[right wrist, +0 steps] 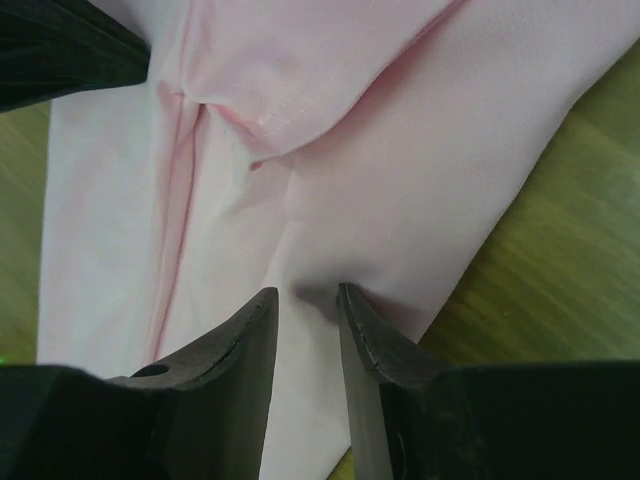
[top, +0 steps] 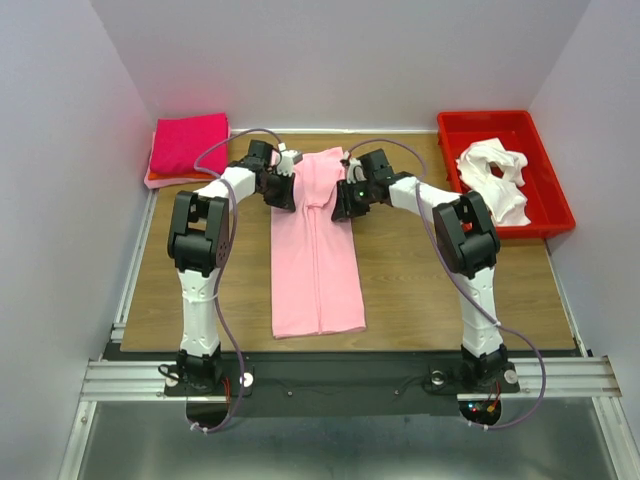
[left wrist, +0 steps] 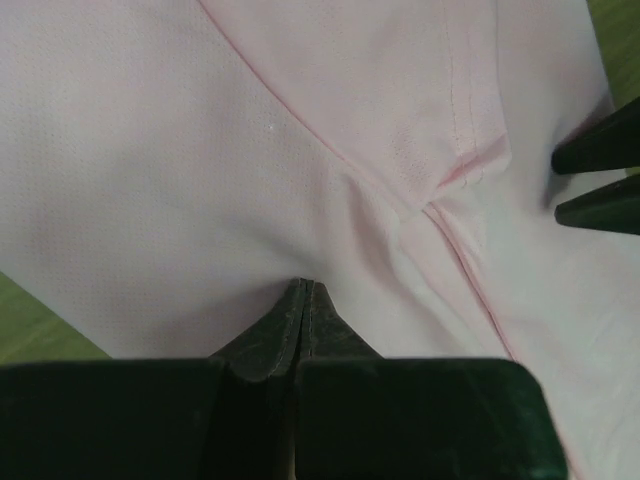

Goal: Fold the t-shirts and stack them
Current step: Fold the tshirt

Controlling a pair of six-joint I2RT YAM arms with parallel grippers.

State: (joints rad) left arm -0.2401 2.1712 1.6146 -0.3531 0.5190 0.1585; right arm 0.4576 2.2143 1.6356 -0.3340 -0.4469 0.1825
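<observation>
Our left claw (left wrist: 303,289) is pinched shut on the pink shirt (top: 316,255) lying long on the table (top: 450,290). Our right claw (right wrist: 307,293) is a bit open at its edge, so that side may slip when we lift.

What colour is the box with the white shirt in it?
Red. The box shows best in the top external view.

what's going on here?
Both arms are at the far end of the pink t-shirt, which is folded into a long strip. The left gripper is pinched shut on its fabric. The right gripper is at the opposite edge, grip unclear. A folded red shirt sits far left. A white shirt lies in the red bin.
</observation>
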